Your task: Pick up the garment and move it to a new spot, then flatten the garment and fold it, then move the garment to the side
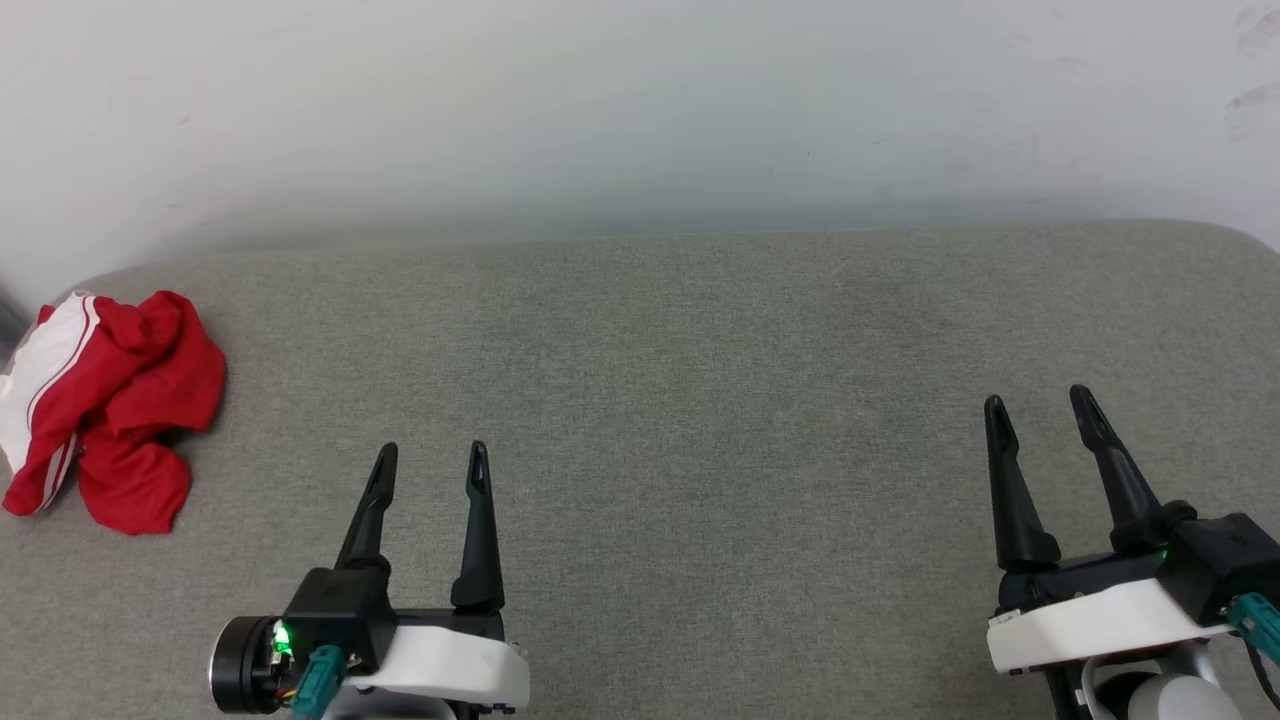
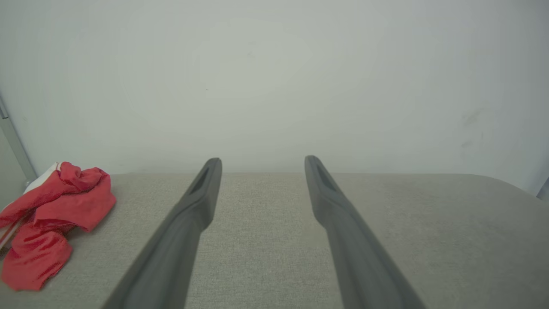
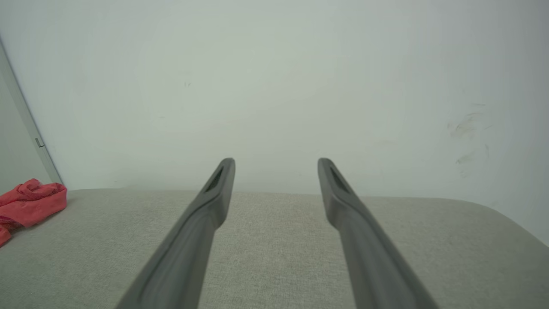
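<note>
The garment (image 1: 120, 405) lies crumpled in a heap at the far left of the grey cushioned surface (image 1: 680, 400), red with a white striped sleeve at its left. It shows at the left in the left wrist view (image 2: 55, 214) and at the left edge of the right wrist view (image 3: 30, 201). My left gripper (image 1: 432, 458) hovers open near the front, right of the garment and apart from it, with nothing between its fingers. My right gripper (image 1: 1040, 405) stands open and empty at the far right.
A pale wall (image 1: 640, 110) rises directly behind the surface. The cushion's back right corner (image 1: 1235, 240) is rounded. A grey vertical strip (image 3: 25, 120) runs along the wall at the left.
</note>
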Tool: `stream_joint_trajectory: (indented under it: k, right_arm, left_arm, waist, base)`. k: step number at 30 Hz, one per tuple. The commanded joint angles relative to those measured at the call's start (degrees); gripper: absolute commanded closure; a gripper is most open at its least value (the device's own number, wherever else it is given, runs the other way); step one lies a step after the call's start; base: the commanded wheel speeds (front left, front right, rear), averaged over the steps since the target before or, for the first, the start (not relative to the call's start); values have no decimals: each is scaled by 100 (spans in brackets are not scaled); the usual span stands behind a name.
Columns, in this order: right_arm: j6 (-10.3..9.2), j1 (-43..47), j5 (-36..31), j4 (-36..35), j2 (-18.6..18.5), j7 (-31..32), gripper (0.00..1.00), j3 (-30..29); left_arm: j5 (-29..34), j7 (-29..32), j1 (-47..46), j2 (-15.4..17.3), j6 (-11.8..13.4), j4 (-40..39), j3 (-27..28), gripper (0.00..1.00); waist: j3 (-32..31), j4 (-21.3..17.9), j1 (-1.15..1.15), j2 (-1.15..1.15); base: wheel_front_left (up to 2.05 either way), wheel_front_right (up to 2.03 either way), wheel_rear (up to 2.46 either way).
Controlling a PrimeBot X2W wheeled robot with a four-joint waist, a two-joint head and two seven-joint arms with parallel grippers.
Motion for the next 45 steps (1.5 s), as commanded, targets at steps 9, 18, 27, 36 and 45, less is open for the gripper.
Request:
stream_joint_trajectory:
  k: [9,18,27,36,45]
  right_arm:
    - [12,81,82,38,-1,-148,0,-41]
    - [8,143,32,158,-1,-247,0,-55]
    - [8,115,-217,193,0,-332,0,-105]
    - [7,156,-318,250,1,-387,0,-99]
    - [7,222,-298,270,1,-386,0,-42]
  left_arm:
    - [95,-149,398,-592,-1165,25,940,0]
    - [714,-251,593,-1056,-2118,324,1505,0]
    - [1149,-328,646,-1204,-2452,386,1724,0]
    - [1435,-393,670,-1250,-2534,544,1797,0]
    - [1305,-393,645,-1256,-2478,546,1812,0]
  waist:
    - [30,22,0,0]
    - [47,-22,0,0]
    - [74,-58,0,0]
    - [79,0,0,0]
    - [38,455,0,0]
  base:
    - [0,0,0]
    - [0,0,0]
    - [0,0,0]
    - [0,0,0]
    - [0,0,0]
